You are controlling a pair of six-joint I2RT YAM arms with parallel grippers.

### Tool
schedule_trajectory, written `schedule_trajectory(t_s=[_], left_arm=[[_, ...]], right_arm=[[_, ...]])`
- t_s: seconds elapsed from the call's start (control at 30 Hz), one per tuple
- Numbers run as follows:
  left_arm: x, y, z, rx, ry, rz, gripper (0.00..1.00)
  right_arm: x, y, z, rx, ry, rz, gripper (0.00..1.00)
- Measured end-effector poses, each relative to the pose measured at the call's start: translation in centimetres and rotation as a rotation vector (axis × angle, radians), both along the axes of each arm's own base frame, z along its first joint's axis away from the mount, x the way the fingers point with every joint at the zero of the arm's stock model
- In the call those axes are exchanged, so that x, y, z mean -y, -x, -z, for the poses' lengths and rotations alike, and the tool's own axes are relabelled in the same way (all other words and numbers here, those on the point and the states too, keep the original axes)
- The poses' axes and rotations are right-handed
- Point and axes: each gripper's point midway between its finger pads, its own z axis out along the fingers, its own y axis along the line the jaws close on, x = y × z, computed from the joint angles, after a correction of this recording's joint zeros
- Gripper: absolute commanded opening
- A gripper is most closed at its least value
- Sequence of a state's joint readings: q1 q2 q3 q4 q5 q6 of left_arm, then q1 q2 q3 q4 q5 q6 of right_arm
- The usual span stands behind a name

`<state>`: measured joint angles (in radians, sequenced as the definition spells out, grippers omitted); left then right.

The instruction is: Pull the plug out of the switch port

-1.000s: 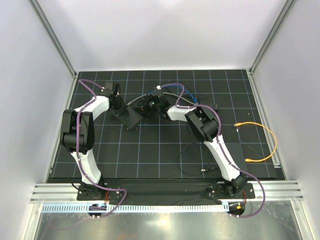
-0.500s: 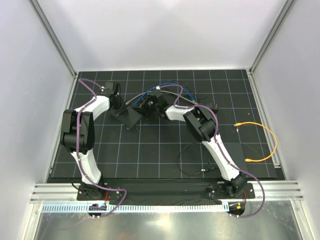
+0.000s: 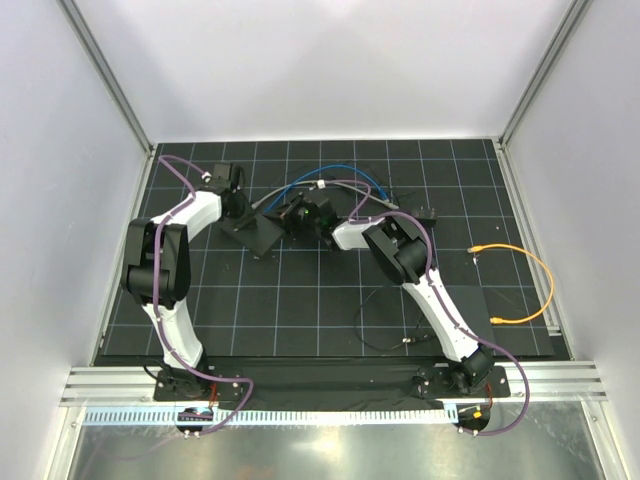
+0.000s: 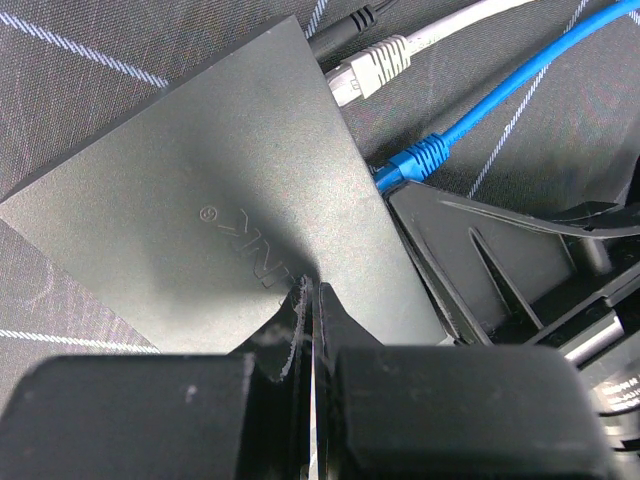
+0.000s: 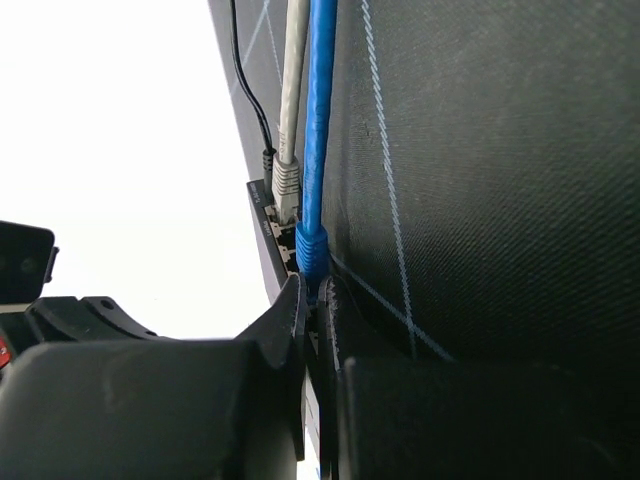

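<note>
The black switch (image 3: 262,232) lies on the mat at the back left; its flat top fills the left wrist view (image 4: 200,200). A blue plug (image 4: 415,160) sits at its port edge, beside a grey plug (image 4: 370,68) and a black power plug (image 4: 345,25). My left gripper (image 4: 312,295) is shut and empty, its tips pressing on the switch top. My right gripper (image 5: 318,295) is shut on the blue plug (image 5: 311,245) at the port face, beside the grey plug (image 5: 286,185). The blue cable (image 3: 330,180) arcs behind the right gripper (image 3: 308,215).
An orange cable (image 3: 525,285) loops at the right of the mat. A thin black wire (image 3: 385,325) lies near the front middle. A small black part (image 3: 425,210) sits at the back right. White walls enclose the mat on three sides.
The right wrist has turned at the switch's port side, and the blue cable has swung out into a wider arc behind it. The left arm has stayed on the switch.
</note>
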<state>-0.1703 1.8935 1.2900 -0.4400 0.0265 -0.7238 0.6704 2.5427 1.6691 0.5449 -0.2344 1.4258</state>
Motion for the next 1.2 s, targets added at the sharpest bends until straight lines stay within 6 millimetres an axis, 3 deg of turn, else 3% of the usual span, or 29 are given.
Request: schedule_trajectory(t_s=[0.6, 0.87, 1.2], left_arm=[[0.5, -0.6, 0.0, 0.023, 0.003, 0.011, 0.0], [0.5, -0.6, 0.0, 0.022, 0.002, 0.012, 0.0], [0.4, -0.3, -0.3, 0.034, -0.049, 0.044, 0.0]], right_arm=[[1.1, -1.4, -0.1, 0.042, -0.003, 0.022, 0.01], [4.6, -4.3, -0.6, 0.03, -0.09, 0.181, 0.01], [5.1, -2.5, 0.0, 0.059, 0.046, 0.159, 0.01]])
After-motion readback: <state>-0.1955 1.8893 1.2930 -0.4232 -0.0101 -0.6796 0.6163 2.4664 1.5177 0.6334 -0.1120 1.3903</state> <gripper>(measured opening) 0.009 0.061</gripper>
